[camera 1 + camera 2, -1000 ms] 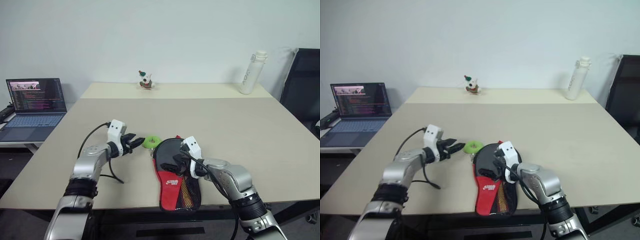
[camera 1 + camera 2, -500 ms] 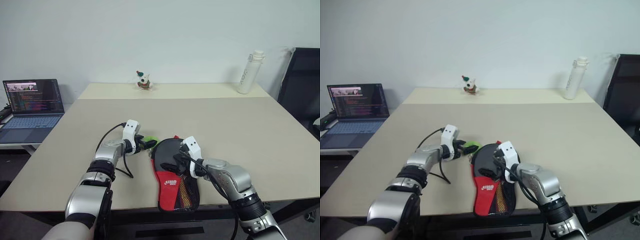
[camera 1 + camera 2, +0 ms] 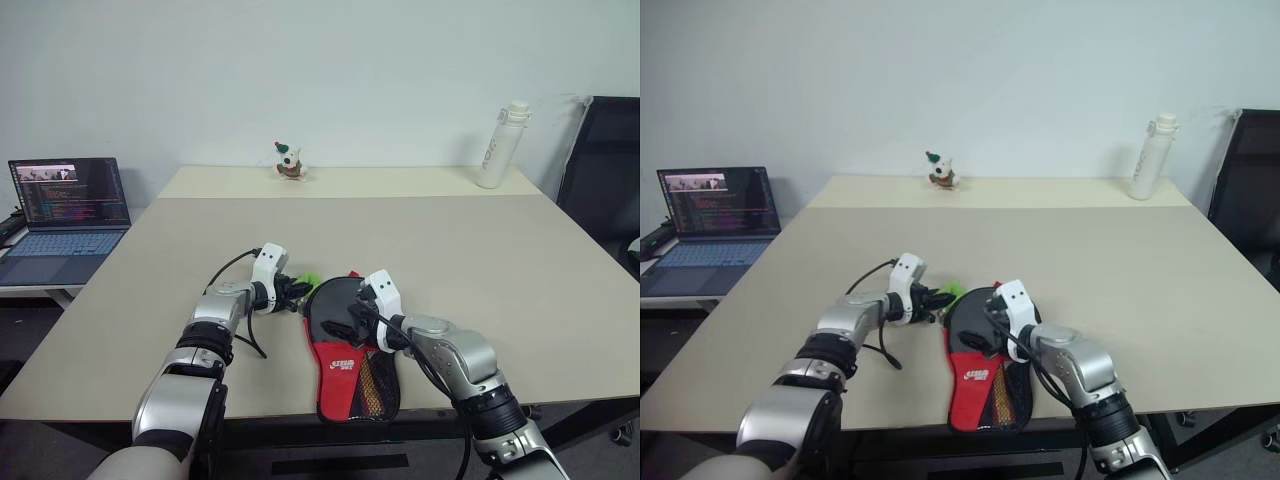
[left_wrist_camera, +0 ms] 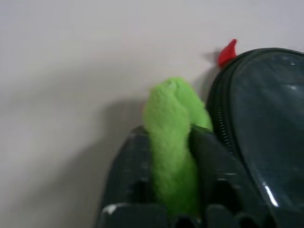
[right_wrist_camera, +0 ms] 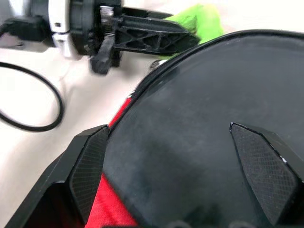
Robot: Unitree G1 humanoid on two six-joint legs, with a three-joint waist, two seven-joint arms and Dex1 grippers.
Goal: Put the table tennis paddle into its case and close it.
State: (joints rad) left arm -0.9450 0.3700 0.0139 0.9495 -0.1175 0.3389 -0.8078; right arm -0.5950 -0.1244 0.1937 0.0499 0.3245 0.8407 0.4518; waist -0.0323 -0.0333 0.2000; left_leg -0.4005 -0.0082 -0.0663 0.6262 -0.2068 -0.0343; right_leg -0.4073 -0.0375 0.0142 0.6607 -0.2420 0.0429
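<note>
The case (image 3: pixel 350 350) lies flat near the table's front edge, its round black end facing away and its red logo panel and mesh end nearest me. The paddle is hidden. My right gripper (image 3: pixel 343 324) hovers open over the round black end (image 5: pixel 190 118), a finger (image 5: pixel 90 161) at each side. A fuzzy green ring (image 4: pixel 173 102) lies against the case's far left rim, beside the zip and a small red tab (image 4: pixel 228 51). My left gripper (image 3: pixel 298 292) is shut on that green ring (image 3: pixel 311 279).
An open laptop (image 3: pixel 65 205) sits on a side table at the left. A small toy figure (image 3: pixel 290 161) and a white bottle (image 3: pixel 502 145) stand at the table's far edge. A black chair (image 3: pixel 605 170) is at the right. A black cable (image 3: pixel 240 335) loops under my left wrist.
My left gripper moved right to the green ring, opened wide, then shut on it, squeezing it flat. The right gripper stayed over the case.
</note>
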